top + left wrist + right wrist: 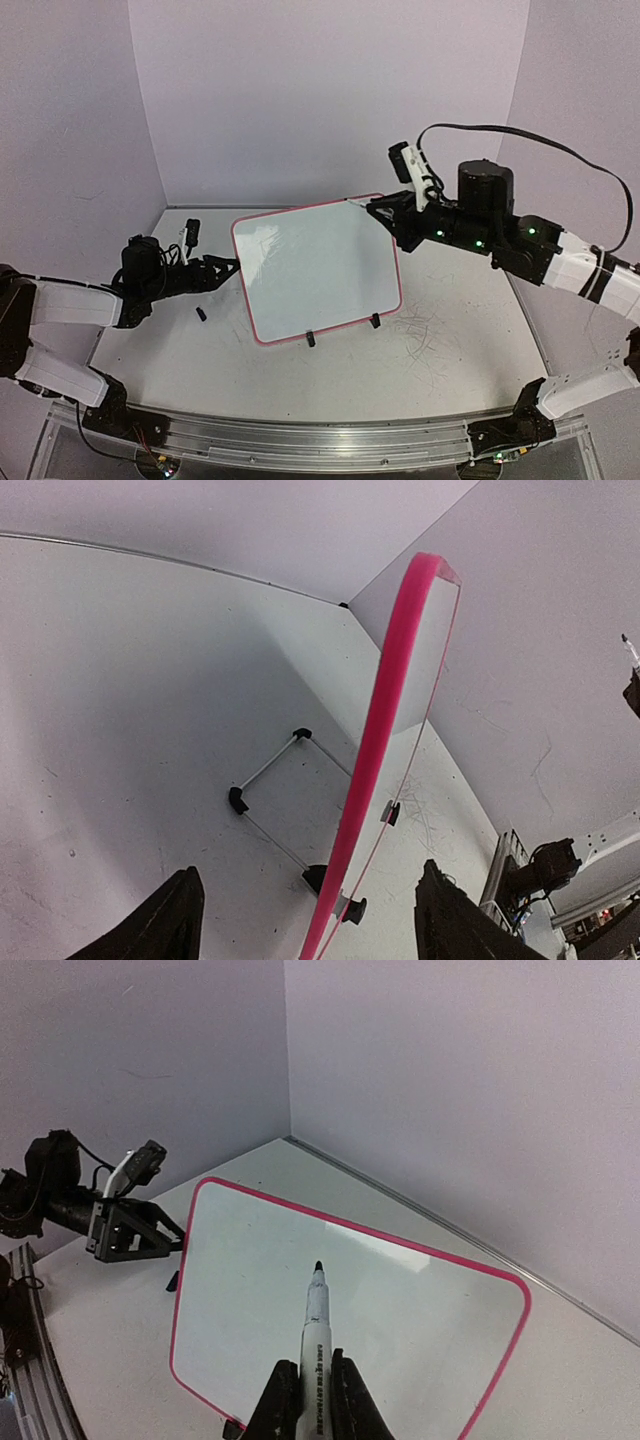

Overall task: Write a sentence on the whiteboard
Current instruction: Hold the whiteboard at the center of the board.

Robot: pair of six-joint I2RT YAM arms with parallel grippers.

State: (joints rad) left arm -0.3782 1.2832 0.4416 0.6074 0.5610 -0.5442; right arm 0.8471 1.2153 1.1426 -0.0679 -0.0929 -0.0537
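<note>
The whiteboard [320,265] stands mid-table [450,350], propped upright and leaning back on its wire stand [265,770], face plain glossy white. On the right, the right gripper [308,1400] is clamped tight on a marker [317,1330], uncapped tip aimed at the board's upper right corner, just off the surface. Over on the left, the left gripper [228,267] sits level at the board's left edge, fingers [175,920] spread apart, the pink frame between them with a gap on either side.

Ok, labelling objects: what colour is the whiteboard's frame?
The whiteboard frame is pink-red; left wrist view.
</note>
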